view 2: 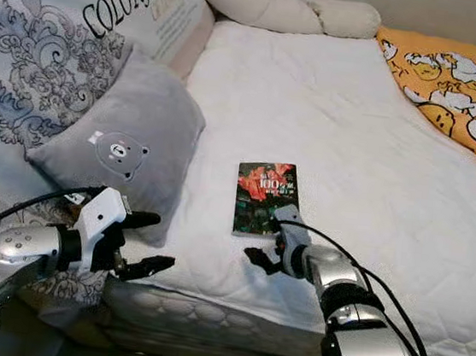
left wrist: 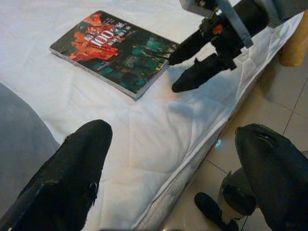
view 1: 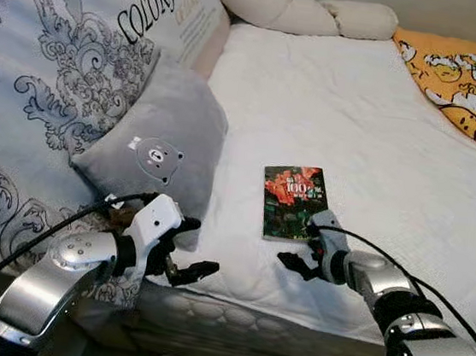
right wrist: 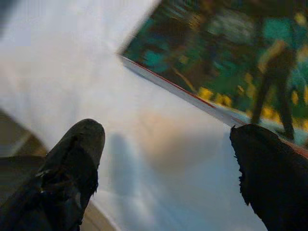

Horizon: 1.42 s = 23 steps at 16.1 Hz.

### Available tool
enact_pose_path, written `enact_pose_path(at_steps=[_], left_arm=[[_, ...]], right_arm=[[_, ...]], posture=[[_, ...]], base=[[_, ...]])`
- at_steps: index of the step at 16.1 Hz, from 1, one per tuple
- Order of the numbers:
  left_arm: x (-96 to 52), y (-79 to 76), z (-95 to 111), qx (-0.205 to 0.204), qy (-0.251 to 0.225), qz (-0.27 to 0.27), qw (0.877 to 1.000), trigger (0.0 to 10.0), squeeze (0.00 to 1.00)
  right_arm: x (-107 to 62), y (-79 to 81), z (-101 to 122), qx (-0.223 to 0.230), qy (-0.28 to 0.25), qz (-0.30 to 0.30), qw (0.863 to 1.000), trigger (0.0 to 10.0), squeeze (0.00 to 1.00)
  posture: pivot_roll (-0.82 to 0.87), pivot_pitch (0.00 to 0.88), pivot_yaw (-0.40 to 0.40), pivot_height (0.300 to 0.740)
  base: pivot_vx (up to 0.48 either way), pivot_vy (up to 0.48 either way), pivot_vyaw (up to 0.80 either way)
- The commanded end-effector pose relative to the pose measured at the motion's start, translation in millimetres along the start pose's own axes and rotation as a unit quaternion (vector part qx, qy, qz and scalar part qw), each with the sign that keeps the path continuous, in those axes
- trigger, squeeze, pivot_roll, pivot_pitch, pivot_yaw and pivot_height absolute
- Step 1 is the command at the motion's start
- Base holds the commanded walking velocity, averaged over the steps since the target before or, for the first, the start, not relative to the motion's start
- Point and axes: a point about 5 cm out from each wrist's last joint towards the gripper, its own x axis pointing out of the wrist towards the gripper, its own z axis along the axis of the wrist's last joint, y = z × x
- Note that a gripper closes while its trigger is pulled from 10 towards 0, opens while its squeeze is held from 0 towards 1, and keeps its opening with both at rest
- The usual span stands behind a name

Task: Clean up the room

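A book [view 1: 294, 202] with a dark green and red cover lies flat on the white bed [view 1: 356, 123], close to the front edge. The right tool [view 1: 305, 253] is just in front of the book's near short edge, low over the sheet. Its two black fingers are spread apart and hold nothing. In the right wrist view one finger [right wrist: 269, 178] sits right by the book's corner and the other finger [right wrist: 72, 168] is off to the side over bare sheet. I cannot tell if any finger touches the book yet.

The left tool [view 1: 185, 248] is off to the side of the right tool, near the bed's front edge. It is spread wide too and holds nothing. Just beyond it is a grey pillow [view 1: 160, 148] with a little bear on it, which leans on a big pillow with printed swirls [view 1: 79, 65].

Far past both tools, at the back of the bed, lie two cream cushions [view 1: 300, 11]. A yellow blanket with ducks [view 1: 472, 84] lies at the far corner on the right tool's side.

The cleaning looks like it is near the start. The book is not picked up yet. I think the grab comes next, then the book must go where it belongs. The pillows may need tidying too
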Motion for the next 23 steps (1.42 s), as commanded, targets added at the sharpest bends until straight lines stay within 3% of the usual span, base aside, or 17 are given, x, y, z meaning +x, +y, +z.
enact_pose_path(at_steps=[1, 4, 6, 7, 8, 9, 10, 12, 14, 15, 17, 23], left_arm=[[1.1, -0.2, -1, 0.000, -0.004, 0.009, 1.000, 10.0, 0.00], [2.5, -3.5, -11, -0.032, -0.005, 0.025, 0.999, 10.0, 0.00], [1.7, -5.2, -15, -0.046, -0.024, 0.052, 0.997, 10.0, 0.00], [1.6, -3.7, -14, -0.049, -0.034, 0.071, 0.996, 10.0, 0.00], [2.6, 3.8, -14, -0.058, -0.053, 0.138, 0.987, 10.0, 0.00], [3.0, 5.7, -15, -0.062, -0.056, 0.155, 0.984, 10.0, 0.00], [5.4, 10.8, -18, -0.083, -0.061, 0.205, 0.973, 10.0, 0.00], [7.4, 11.5, -19, -0.091, -0.061, 0.234, 0.966, 10.0, 0.00], [7.0, 11.1, -21, -0.095, -0.063, 0.263, 0.958, 10.0, 0.00], [6.2, 11.9, -21, -0.096, -0.064, 0.276, 0.954, 10.0, 0.00], [1.7, 14.6, -25, -0.104, -0.064, 0.302, 0.945, 10.0, 0.00], [6.4, 24.5, -17, -0.097, -0.071, 0.326, 0.938, 10.0, 0.00]], right_arm=[[-3.6, 1.0, 7, 0.007, -0.024, 0.027, 0.999, 10.0, 1.00], [-11.5, 13.4, 4, 0.023, -0.070, 0.050, 0.996, 10.0, 1.00], [-27.8, 32.3, 15, 0.039, -0.144, 0.029, 0.988, 10.0, 1.00], [-31.9, 32.3, 18, 0.049, -0.164, 0.004, 0.985, 10.0, 1.00], [-41.4, 26.9, 24, 0.090, -0.223, -0.099, 0.966, 10.0, 1.00], [-43.5, 25.6, 24, 0.098, -0.236, -0.125, 0.959, 10.0, 1.00], [-48.3, 32.9, 17, 0.133, -0.246, -0.155, 0.948, 10.0, 1.00], [-51.5, 33.3, 14, 0.155, -0.260, -0.199, 0.932, 10.0, 1.00], [-56.5, 37.6, 25, 0.148, -0.294, -0.222, 0.918, 10.0, 1.00], [-57.6, 37.6, 27, 0.148, -0.301, -0.240, 0.911, 10.0, 1.00], [-54.0, 35.6, 17, 0.161, -0.268, -0.253, 0.915, 10.0, 1.00], [-54.7, 32.0, 16, 0.158, -0.270, -0.275, 0.909, 10.0, 1.00]], posture=[[0.12, 0.000, -0.023, 0.740], [0.09, 0.000, -0.014, 0.740], [0.07, 0.000, 0.005, 0.740], [0.06, 0.000, 0.009, 0.740], [0.04, 0.000, 0.021, 0.740], [0.04, 0.000, 0.021, 0.740], [0.05, 0.000, 0.012, 0.740], [0.07, 0.000, 0.004, 0.740], [0.08, 0.000, -0.004, 0.740], [0.08, 0.000, -0.010, 0.740], [0.08, 0.000, -0.016, 0.740], [0.08, 0.000, -0.008, 0.740]], base=[[0.000, 0.000, 0.00], [0.000, 0.000, 0.00], [0.000, 0.000, 0.00], [0.000, 0.000, 0.00], [0.000, 0.000, 0.00], [0.000, 0.000, 0.00], [0.000, -0.454, 0.00], [0.000, -0.480, 0.00], [0.000, -0.480, 0.00], [0.000, -0.480, 0.00], [0.000, -0.480, 0.00], [0.000, -0.480, 0.00]])
